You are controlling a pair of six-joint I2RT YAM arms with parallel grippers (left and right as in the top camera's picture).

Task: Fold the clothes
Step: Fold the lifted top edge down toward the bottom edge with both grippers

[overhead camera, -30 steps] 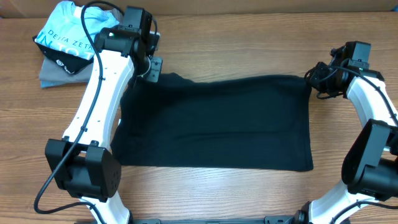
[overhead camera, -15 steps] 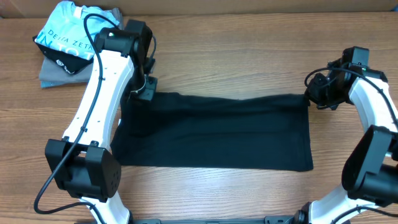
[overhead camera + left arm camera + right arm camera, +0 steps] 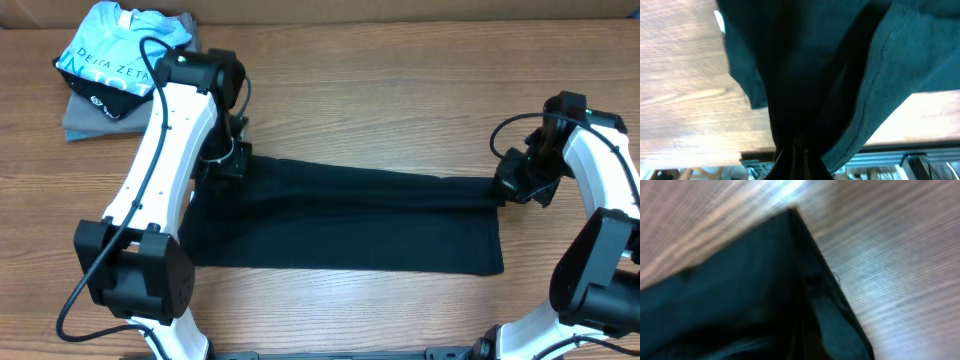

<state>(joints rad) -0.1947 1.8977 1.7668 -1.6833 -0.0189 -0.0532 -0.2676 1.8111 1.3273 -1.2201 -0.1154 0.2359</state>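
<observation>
The clothes, a plain black T-shirt [image 3: 350, 225], lie across the middle of the wooden table in the overhead view, with the far edge lifted and carried toward the front. My left gripper [image 3: 228, 165] is shut on the shirt's far left corner, and black cloth [image 3: 805, 75] fills the left wrist view down to its jaws. My right gripper [image 3: 512, 188] is shut on the far right corner. In the right wrist view the black cloth [image 3: 750, 300] hangs over the wood, hiding the fingers.
A light blue shirt with white lettering [image 3: 110, 55] lies on a folded grey shirt [image 3: 85, 120] at the table's back left corner. Bare wood [image 3: 400, 80] lies behind the black shirt. The arm bases stand at the front edge.
Both grippers have moved toward the front of the table, drawing the shirt's far edge over the rest of it. The visible cloth is narrower front to back.
</observation>
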